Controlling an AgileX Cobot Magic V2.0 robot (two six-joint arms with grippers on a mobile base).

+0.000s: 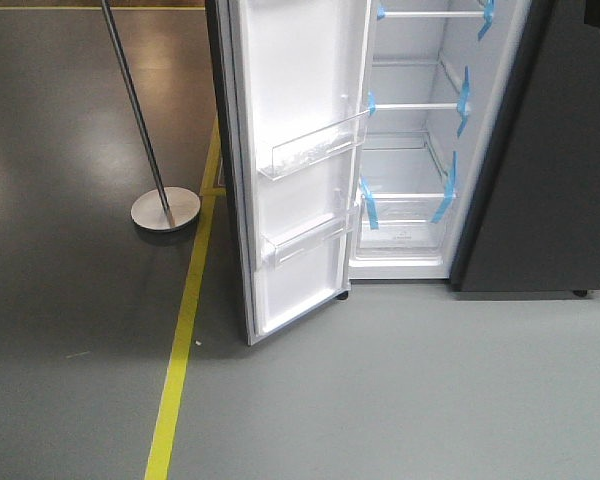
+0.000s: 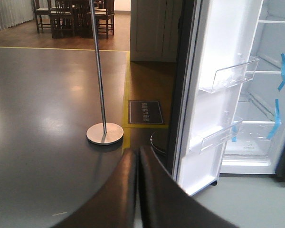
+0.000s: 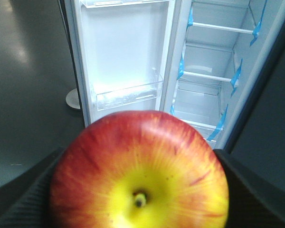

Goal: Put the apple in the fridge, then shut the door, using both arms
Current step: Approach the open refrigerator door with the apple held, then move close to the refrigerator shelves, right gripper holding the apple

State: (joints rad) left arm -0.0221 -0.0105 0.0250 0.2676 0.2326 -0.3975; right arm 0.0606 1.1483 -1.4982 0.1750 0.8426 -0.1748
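The red and yellow apple [image 3: 138, 173] fills the lower part of the right wrist view, stem dimple facing the camera. My right gripper [image 3: 138, 190] is shut on it, a black finger [image 3: 23, 194] pressing each side. Ahead stands the fridge [image 1: 405, 150], its white inside and blue-taped glass shelves showing. The door [image 1: 300, 160] hangs wide open to the left, its clear bins empty. My left gripper [image 2: 137, 159] is shut on nothing, fingers touching, low and left of the door's outer edge [image 2: 183, 95]. Only a bit of the right gripper, with the apple, appears in the front view, at the top right corner.
A metal pole on a round base [image 1: 165, 210] stands on the floor left of the door. A yellow floor line [image 1: 185, 330] runs past it. The other dark grey door [image 1: 550, 160] is shut on the right. A dark floor plate [image 2: 146, 112] lies behind the door.
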